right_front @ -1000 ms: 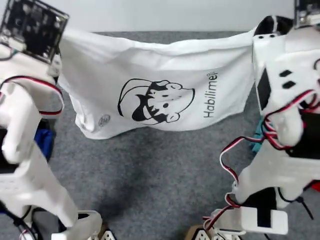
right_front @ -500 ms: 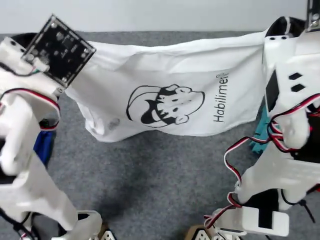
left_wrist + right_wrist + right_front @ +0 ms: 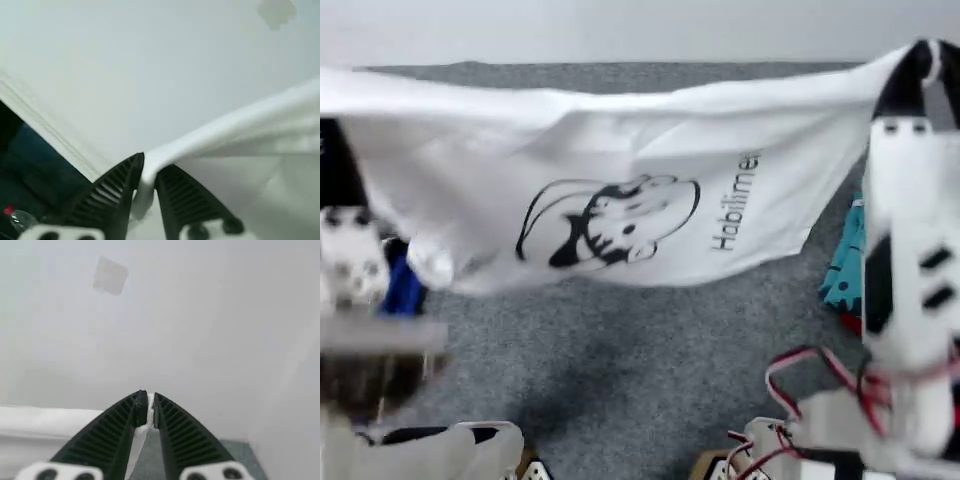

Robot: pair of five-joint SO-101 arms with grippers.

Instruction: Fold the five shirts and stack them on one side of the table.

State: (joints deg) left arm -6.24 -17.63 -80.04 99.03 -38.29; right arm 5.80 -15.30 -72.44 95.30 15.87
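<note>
A white shirt (image 3: 620, 170) with a black cartoon print hangs stretched in the air across the grey table (image 3: 650, 350), held up at both top corners. In the left wrist view my left gripper (image 3: 148, 172) is shut on a bunched edge of the white shirt (image 3: 240, 125). My right gripper (image 3: 148, 405) is shut on a thin fold of the white shirt (image 3: 50, 420). In the high view the right arm (image 3: 910, 230) rises at the right edge and the left arm (image 3: 360, 300) at the left edge.
A teal garment (image 3: 845, 265) lies at the table's right side beside the right arm, with a bit of red below it. Blue cloth (image 3: 402, 290) shows at the left edge under the shirt. A pale wall (image 3: 620, 30) runs behind the table.
Both arms have lifted the white shirt higher and pulled it wider; its top edge now spans the whole view. The left arm has swung out toward the left edge.
</note>
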